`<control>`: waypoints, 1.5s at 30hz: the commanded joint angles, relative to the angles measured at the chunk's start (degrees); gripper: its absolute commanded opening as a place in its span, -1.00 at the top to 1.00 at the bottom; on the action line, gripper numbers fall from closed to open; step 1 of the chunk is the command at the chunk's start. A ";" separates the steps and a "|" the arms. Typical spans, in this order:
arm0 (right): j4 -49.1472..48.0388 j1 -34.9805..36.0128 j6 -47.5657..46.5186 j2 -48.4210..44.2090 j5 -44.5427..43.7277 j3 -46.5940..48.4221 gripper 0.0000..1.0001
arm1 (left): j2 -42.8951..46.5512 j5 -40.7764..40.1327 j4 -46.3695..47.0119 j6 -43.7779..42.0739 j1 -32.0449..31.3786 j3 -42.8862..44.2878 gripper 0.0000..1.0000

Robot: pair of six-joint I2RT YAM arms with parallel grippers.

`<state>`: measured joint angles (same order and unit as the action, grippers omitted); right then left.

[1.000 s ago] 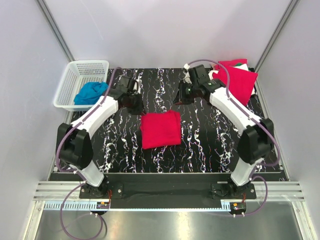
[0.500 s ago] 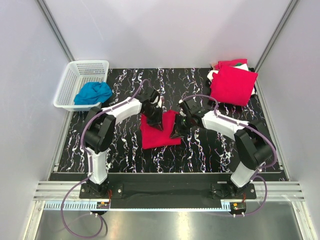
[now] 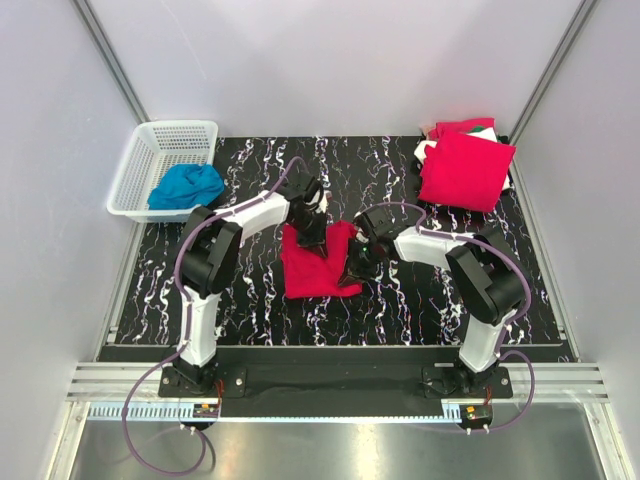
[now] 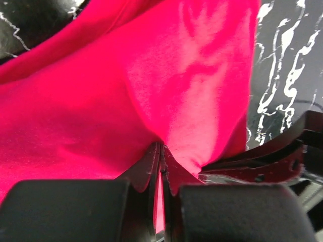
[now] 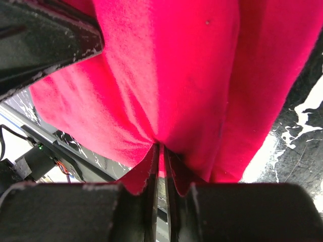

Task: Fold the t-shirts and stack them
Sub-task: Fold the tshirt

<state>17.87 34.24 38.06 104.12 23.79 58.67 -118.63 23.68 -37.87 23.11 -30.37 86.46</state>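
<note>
Top view: the left gripper (image 3: pixel 316 238) and right gripper (image 3: pixel 352 267) are seen lowered onto one folded t-shirt (image 3: pixel 310 272). It lies flat on the marbled table (image 3: pixel 250 290) between the two arms. The shirt's far edge and right edge are partly covered by the grippers, and the jaw state is not resolved from above.

Left wrist view: the jaws are seen closed, with a ridge of red fabric pinched between them. Cloth is spread ahead of the jaws and to their left; bare table is exposed to their right. A dark part of the other arm is seen low at their right, just beside the cloth.

Right wrist view: the jaws are likewise clamped on a fold of the same shirt. Red fabric fills the field ahead of them.

Surroundings, top view only: a stack of t-shirts (image 3: pixel 466 170), red with white and green at its far edge, is located well beyond the right jaws. A white basket (image 3: pixel 165 130) holding a blue cloth (image 3: pixel 187 185) is set well to the left of the left jaws.
</note>
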 commanded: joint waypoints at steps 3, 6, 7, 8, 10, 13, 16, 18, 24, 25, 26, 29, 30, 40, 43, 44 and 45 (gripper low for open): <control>0.06 0.39 -0.53 0.91 -0.15 -1.37 0.74 | -2.39 -2.23 0.78 -1.14 1.80 -0.76 0.93; 0.94 0.39 -0.89 0.39 -0.24 -1.19 0.74 | -2.92 -3.99 0.78 -1.14 2.51 -1.02 0.96; 1.20 0.39 -0.89 0.13 -0.58 -1.19 0.74 | -3.01 -5.04 0.78 -1.05 2.60 -1.20 0.96; 2.07 0.39 -1.23 -0.92 -0.94 -1.37 0.74 | -3.19 -5.66 0.78 -1.23 3.12 -1.81 0.96; 2.96 0.39 -1.59 -1.46 -1.55 -1.37 0.72 | -3.28 -5.40 0.87 -1.66 3.21 -2.08 0.90; 3.75 0.39 -1.76 -2.51 -1.99 -1.37 0.68 | -2.84 -4.70 1.39 -1.76 3.21 -2.34 0.76; 4.37 0.39 -1.85 -4.18 -2.34 -0.49 0.57 | -0.73 -2.86 2.53 -0.88 3.47 -2.26 0.63; 4.72 0.30 -1.94 -6.20 -2.70 1.26 0.55 | 1.46 -1.02 3.06 -0.44 3.91 -1.21 0.58; 13.12 0.30 -4.57 -10.24 -5.15 13.11 0.35 | 7.26 1.02 0.08 0.70 4.79 5.20 0.29; 14.72 0.30 -5.88 -10.68 -6.29 15.31 0.34 | 8.05 0.84 -1.67 0.70 4.88 5.91 0.28; 16.31 0.22 -6.42 -11.64 -7.17 19.77 0.31 | 9.98 0.40 -2.55 0.62 4.97 6.61 0.28; 20.97 -0.22 -7.65 -13.06 -11.74 25.85 0.11 | 13.76 -0.57 -5.54 -0.08 5.76 7.85 0.26; 21.76 -0.75 -8.09 -13.06 -12.79 26.48 0.03 | 14.64 -0.48 -5.99 -0.26 6.28 6.89 0.25; 26.08 -5.49 -7.48 -12.34 -15.44 24.92 0.00 | 33.78 -0.48 -3.27 1.49 12.43 -17.53 0.07; 26.17 -9.70 -7.92 -13.32 -12.29 23.07 -0.01 | 37.06 1.80 -0.72 3.34 14.64 -24.57 0.02; 25.38 -10.85 -8.09 -13.41 -10.97 22.28 -0.01 | 37.07 2.59 -0.37 3.60 14.81 -26.49 0.02; 25.03 -11.64 -8.96 -13.41 -8.09 21.49 -0.02 | 36.98 3.03 0.07 4.30 14.81 -27.21 0.02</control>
<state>43.03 27.11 31.00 93.73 11.73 82.04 -84.31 24.10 -41.60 24.73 -16.38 62.98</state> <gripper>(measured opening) 0.503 0.486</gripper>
